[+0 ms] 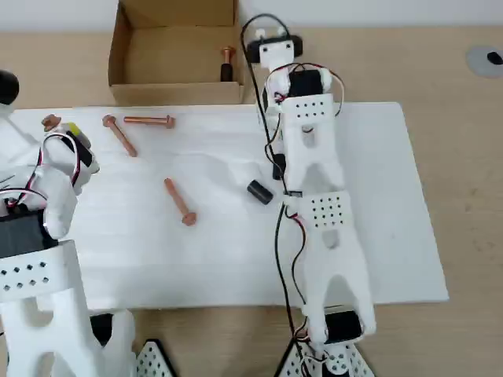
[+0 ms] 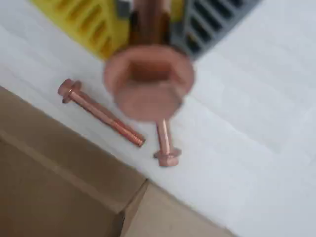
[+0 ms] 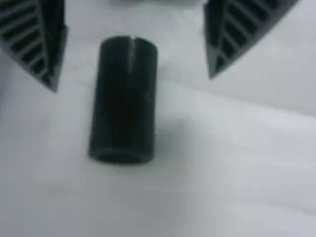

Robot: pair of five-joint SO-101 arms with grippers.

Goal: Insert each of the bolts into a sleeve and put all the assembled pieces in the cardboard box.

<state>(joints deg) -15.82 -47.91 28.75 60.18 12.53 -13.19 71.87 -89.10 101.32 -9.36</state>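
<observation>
**On the white sheet [image 1: 393, 251]: held bolt [image 2: 148, 84] in the left pincer [image 2: 148, 47], sleeve [image 3: 123, 98] under the right**

At the far left of the sheet, your left pincer is clenched on the held bolt's shank. A yellow finger sits on one side and a grey one on the other, and the flanged head sticks out past the tips. Treat the bolt as stiff, smooth metal: light, but likely to swivel if pinched at one end. A hold on the shank close behind the head looks soundest (how much shank is free behind the fingers, you cannot tell).

Near the middle of the sheet the sleeve lies on its side, a short black tube with a slit along it. It looks hard and round, so expect it to roll. Take it across its curved sides at mid-length.

Your right pincer [image 3: 131, 79] is spread wide, a dark finger on either side of the sleeve. It touches nothing and holds nothing.

One loose bolt [image 1: 179, 201] lies left of the sleeve, and a pair of bolts [image 1: 119, 135] lies near the far edge. Beyond that edge stands the box [image 1: 118, 55], with one finished piece [image 1: 226, 64] inside by its right wall.
</observation>
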